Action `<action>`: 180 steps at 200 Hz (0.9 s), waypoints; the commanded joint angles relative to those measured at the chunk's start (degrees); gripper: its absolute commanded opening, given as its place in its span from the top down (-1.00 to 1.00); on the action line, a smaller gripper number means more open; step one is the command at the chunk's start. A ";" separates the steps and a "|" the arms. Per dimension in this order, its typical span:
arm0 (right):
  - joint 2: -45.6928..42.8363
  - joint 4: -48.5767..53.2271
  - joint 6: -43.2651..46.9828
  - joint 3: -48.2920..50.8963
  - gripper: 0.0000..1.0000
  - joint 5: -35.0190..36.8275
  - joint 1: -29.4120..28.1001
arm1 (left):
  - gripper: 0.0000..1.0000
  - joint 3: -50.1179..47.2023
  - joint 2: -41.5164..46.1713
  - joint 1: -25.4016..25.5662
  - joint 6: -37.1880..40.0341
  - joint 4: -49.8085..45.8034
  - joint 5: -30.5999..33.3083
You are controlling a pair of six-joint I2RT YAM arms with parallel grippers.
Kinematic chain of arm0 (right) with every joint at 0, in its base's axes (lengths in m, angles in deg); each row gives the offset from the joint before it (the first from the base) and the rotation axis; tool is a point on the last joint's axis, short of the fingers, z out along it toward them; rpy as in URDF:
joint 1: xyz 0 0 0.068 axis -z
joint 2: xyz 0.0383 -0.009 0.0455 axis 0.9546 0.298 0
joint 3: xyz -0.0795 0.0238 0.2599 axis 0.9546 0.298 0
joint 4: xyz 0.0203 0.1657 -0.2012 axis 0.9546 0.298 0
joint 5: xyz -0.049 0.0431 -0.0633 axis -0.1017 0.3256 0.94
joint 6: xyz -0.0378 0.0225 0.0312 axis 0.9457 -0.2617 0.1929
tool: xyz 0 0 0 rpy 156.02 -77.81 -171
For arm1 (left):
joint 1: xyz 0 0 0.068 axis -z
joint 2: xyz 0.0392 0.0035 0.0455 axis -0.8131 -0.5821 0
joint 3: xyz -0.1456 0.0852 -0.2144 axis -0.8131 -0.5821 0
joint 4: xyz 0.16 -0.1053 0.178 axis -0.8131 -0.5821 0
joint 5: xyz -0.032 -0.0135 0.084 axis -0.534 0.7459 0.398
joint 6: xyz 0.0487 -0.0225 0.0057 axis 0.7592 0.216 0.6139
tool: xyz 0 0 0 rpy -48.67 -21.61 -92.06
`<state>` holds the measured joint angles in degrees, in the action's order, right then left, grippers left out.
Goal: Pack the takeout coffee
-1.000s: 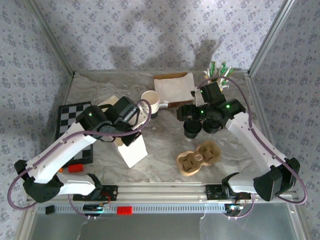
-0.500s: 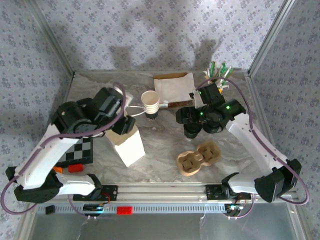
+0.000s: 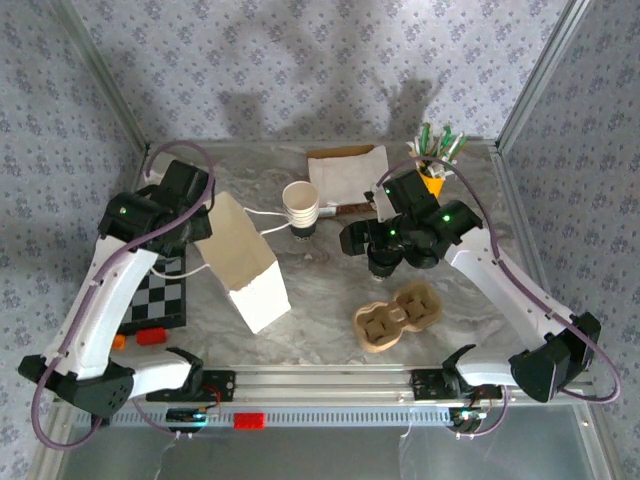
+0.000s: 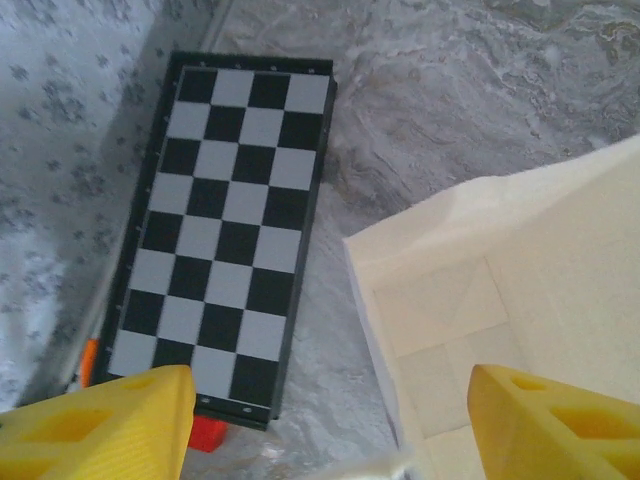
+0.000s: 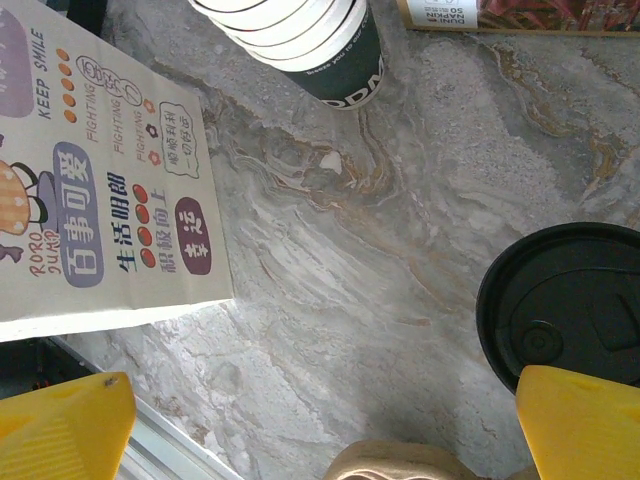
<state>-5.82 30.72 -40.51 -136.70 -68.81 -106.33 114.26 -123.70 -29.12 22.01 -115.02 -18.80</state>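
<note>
A stack of open white paper cups with a dark band at its base (image 5: 310,40) stands upright at the back middle of the table. My right gripper (image 5: 320,430) hovers open over bare marble just in front of the cups, with a takeout coffee's black round lid (image 5: 570,300) by its right finger. My left gripper (image 4: 330,440) is open and empty, above the gap between a checkerboard (image 4: 230,220) and a pale paper bag (image 4: 520,290). In the top view the bag (image 3: 245,265) sits left of the cups, and the left gripper (image 3: 185,205) is at its left.
A brown pulp cup carrier (image 3: 397,315) lies front of centre. A yellow cup of green-white sticks (image 3: 437,160) and a flat brown-edged paper bag (image 3: 348,175) are at the back. A red block (image 3: 150,337) sits by the checkerboard (image 3: 160,295). Patterned walls close three sides.
The left gripper opened, let go of the paper bag and swung back and left. The right gripper drifted a little left toward the cups.
</note>
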 commanded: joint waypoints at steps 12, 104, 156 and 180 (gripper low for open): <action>0.58 -0.24 -0.48 -1.91 -0.99 -1.13 -0.43 | -0.40 -3.97 2.87 -4.27 1.06 9.68 -9.07; 1.17 0.36 -0.76 -2.35 -0.99 -0.96 -0.68 | 0.21 -11.76 3.53 -9.06 3.84 15.41 -16.36; 0.97 3.40 -2.17 -3.78 -0.99 3.01 -1.41 | 0.78 -12.49 3.73 -9.45 10.23 19.21 -22.74; 0.76 5.11 -2.84 -3.75 -0.99 4.77 -1.39 | 0.88 -11.46 2.18 -9.77 13.21 19.40 -26.01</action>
<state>-4.86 32.47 -41.95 -138.73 -66.85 -107.40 101.61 -120.80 -38.28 30.66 -97.22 -39.94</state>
